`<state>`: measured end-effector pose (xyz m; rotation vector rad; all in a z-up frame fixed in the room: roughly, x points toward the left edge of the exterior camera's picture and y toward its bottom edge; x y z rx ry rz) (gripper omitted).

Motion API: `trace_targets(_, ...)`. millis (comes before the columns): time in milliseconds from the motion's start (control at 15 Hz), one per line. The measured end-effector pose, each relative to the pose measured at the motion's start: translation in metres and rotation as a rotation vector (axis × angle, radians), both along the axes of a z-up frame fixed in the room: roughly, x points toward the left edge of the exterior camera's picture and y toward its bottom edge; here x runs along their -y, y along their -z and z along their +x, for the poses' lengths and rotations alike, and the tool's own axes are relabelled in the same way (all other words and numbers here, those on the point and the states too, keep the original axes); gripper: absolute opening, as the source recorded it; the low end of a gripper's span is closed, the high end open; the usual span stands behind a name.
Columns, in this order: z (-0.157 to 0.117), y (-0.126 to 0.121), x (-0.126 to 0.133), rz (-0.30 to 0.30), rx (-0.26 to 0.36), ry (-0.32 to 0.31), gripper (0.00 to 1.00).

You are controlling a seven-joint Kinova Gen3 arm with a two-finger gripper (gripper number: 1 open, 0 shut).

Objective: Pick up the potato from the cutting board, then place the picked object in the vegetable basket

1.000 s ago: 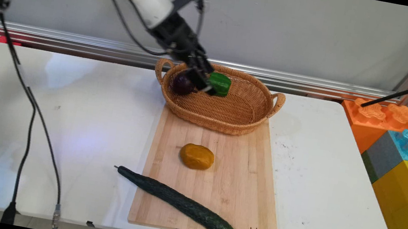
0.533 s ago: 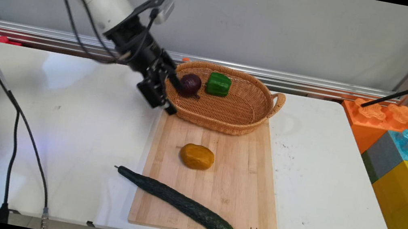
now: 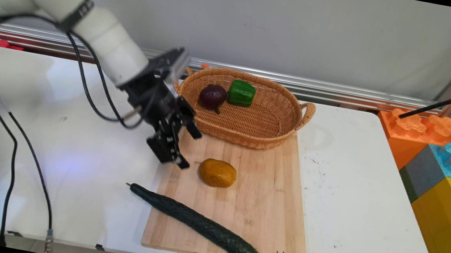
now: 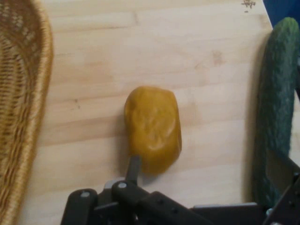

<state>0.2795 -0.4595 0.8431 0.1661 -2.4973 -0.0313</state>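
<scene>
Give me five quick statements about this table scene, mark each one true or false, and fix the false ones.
1. The gripper is open and holds nothing. True.
2. The orange potato lies in the basket. False: it lies on the cutting board.
3. A purple onion and a green pepper sit in the basket. True.
4. The cucumber lies wholly on the board. False: its stem end hangs over the table.
5. The gripper is closest to the pepper. False: the potato is nearest.
</scene>
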Motion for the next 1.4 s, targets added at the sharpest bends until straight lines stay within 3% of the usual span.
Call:
trace_targets(533, -0.04, 0.064, -0.004, -0.098, -0.019, -0.016, 1.0)
trace_targets(1000, -0.058, 0.097, -0.002, -0.132, -0.011, -0.058, 1.0)
trace_targets(1067, -0.061, 0.1, -0.002, -0.132, -0.012, -0.063, 0.0)
trace_targets(1400, -0.065, 0.095, 0.001, -0.111, -0.019, -0.082, 0.0)
